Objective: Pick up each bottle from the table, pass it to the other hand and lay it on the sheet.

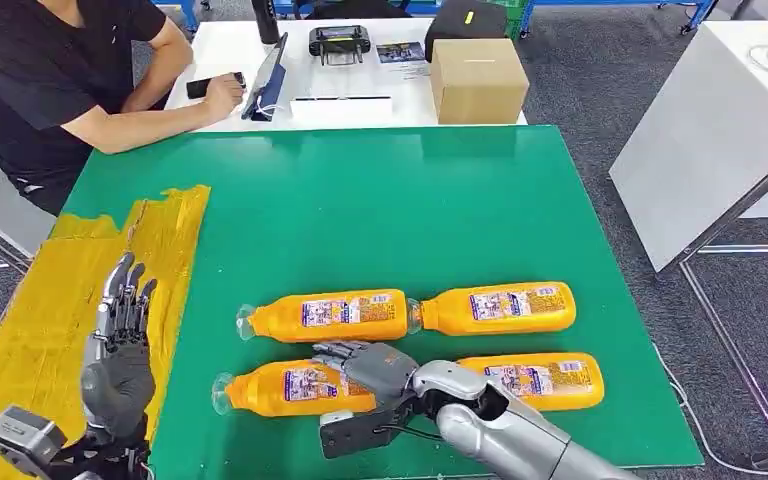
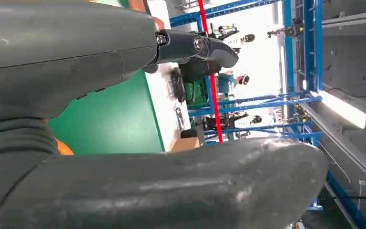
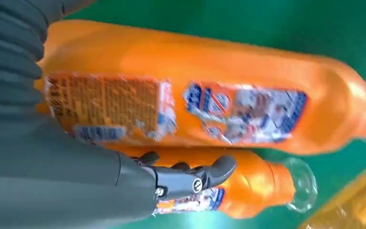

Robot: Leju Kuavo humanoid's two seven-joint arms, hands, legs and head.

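Four orange bottles are seen lying on the green table (image 1: pixel 380 200), in two rows of two at lower centre. The right hand (image 1: pixel 370 365) is laid over the near-left bottle (image 1: pixel 290 388), fingers draped, not plainly gripping. The left hand (image 1: pixel 120 340) is raised with fingers spread, empty, above the yellow sheet (image 1: pixel 50 300) at left.

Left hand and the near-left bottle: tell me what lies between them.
In the head view, just the edge of the yellow sheet and a bare strip of green table separate the raised left hand from the near-left bottle.
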